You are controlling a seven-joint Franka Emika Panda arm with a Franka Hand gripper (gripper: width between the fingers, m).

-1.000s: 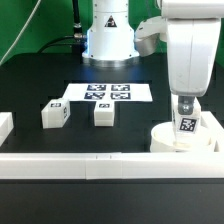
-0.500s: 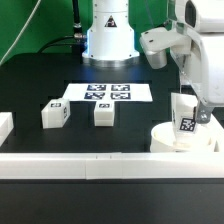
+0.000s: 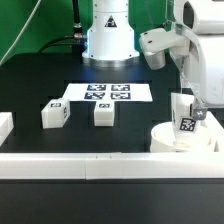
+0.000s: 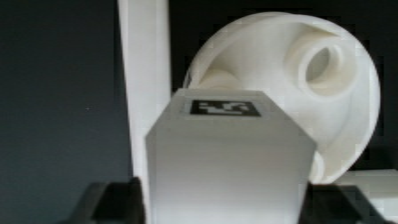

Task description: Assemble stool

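Wrist view: leg [image 4: 231, 150] overlaps seat [image 4: 249, 50] edge.

Cannot judge the grip of the gripper [image 3: 191, 112] on the upright leg [image 3: 185, 122]: only dark slivers of fingers [image 4: 111, 203] at the wrist view's edge, only one tip showing, in front of the leg's right side, in the exterior view. Cannot see the lower rim of the seat [image 3: 168, 138] behind the front rail [image 3: 90, 163], nor part of its face behind the leg in the wrist view. Too small to read: tags on the loose legs [image 3: 54, 115].
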